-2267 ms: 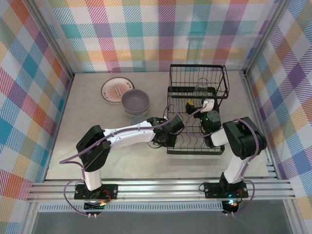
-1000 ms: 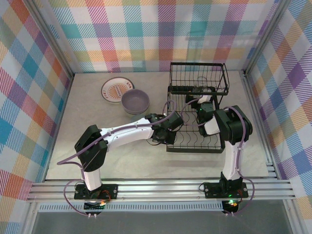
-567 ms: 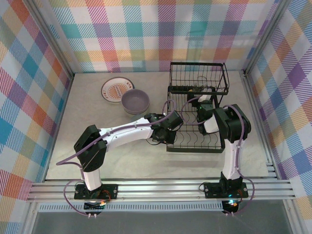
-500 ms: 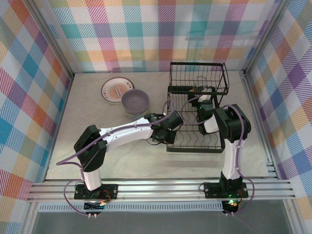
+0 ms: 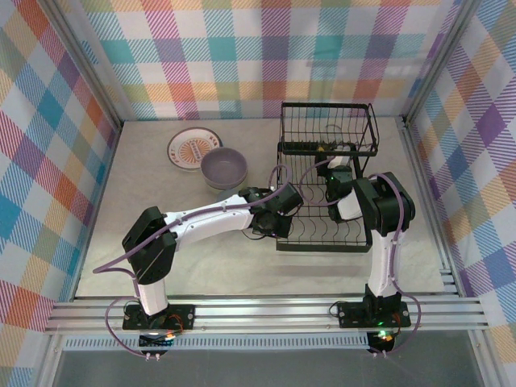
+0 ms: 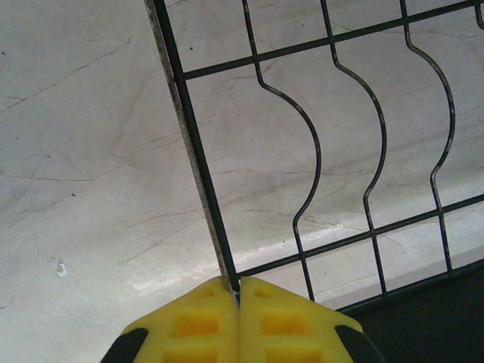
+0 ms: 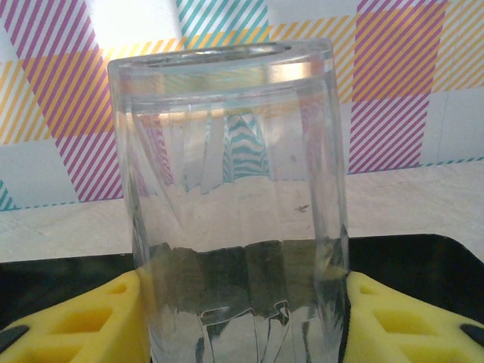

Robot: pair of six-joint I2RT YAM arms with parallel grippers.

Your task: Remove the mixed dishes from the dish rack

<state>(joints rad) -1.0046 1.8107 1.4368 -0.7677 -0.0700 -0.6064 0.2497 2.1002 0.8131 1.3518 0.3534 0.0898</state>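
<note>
The black wire dish rack (image 5: 322, 248) stands right of centre. A clear glass tumbler (image 5: 332, 147) stands beneath its raised upper basket (image 5: 368, 129). In the right wrist view the tumbler (image 7: 234, 181) stands upright between the yellow pads (image 7: 113, 321), which touch its sides; my right gripper (image 5: 335, 158) is closing on it. My left gripper (image 5: 274, 224) is at the rack's left edge, and in the left wrist view my left gripper (image 6: 239, 291) is shut on the rack's frame wire (image 6: 198, 162). The orange sunburst plate (image 5: 193, 147) and the lavender bowl (image 5: 223, 168) rest on the table left of the rack.
The lower tray's wavy slot wires (image 6: 310, 159) lie over the pale marble tabletop (image 5: 153, 185). Checkered walls enclose the table on three sides, and the rack's back is close to the rear wall (image 5: 322, 72).
My right gripper has moved in under the upper basket, and its fingers are closing in on the tumbler. The left arm has barely moved and keeps its hold on the rack.
</note>
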